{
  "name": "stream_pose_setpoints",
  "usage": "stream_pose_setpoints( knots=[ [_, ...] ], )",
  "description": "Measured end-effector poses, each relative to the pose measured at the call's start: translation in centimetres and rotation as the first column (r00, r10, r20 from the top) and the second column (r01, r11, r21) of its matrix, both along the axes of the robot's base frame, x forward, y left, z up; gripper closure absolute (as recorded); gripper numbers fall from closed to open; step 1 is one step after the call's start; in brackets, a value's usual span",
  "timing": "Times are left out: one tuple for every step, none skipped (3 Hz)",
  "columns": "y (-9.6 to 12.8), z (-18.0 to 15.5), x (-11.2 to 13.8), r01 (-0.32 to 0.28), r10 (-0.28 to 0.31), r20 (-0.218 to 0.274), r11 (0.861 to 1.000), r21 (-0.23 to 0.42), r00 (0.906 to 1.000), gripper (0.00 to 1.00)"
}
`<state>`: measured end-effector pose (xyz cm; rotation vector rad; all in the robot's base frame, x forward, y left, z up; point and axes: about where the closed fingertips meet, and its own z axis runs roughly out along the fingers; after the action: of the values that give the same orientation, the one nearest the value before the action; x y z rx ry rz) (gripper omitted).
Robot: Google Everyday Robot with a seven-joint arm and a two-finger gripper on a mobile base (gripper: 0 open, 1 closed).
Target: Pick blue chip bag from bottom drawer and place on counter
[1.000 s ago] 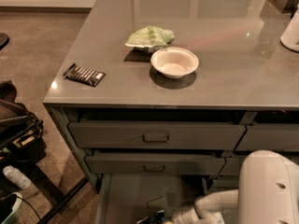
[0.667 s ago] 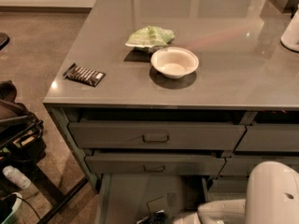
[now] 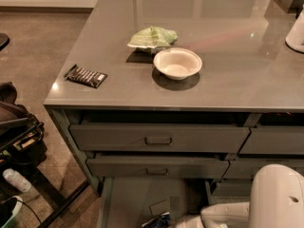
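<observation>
The bottom drawer (image 3: 128,198) is pulled open at the foot of the frame and its flat grey-green floor shows. A small dark-blue chip bag (image 3: 156,220) lies in it at the bottom edge, partly cut off. My gripper (image 3: 183,223) is at the end of the white forearm (image 3: 223,215), low in the drawer just right of the bag and mostly cut off by the frame edge. The glossy grey counter (image 3: 228,80) fills the upper part of the view.
On the counter are a white bowl (image 3: 177,63), a pale green bag (image 3: 153,36) behind it, a flat black striped packet (image 3: 86,76) near the left edge and a white object (image 3: 297,32) at the far right. Two shallower drawers (image 3: 158,137) are slightly open. Dark gear (image 3: 16,127) stands on the floor at left.
My arm has sunk lower and a little to the right, so less of the forearm shows. The things on the counter have not moved.
</observation>
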<state>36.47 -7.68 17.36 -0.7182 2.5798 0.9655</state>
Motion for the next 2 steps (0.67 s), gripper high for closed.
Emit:
stream_pose_setpoints(
  knots=[
    [0.01, 0.0, 0.0, 0.0, 0.0, 0.0, 1.0, 0.0, 1.0, 0.65],
    [0.01, 0.0, -0.01, 0.0, 0.0, 0.0, 1.0, 0.0, 1.0, 0.88]
  ],
)
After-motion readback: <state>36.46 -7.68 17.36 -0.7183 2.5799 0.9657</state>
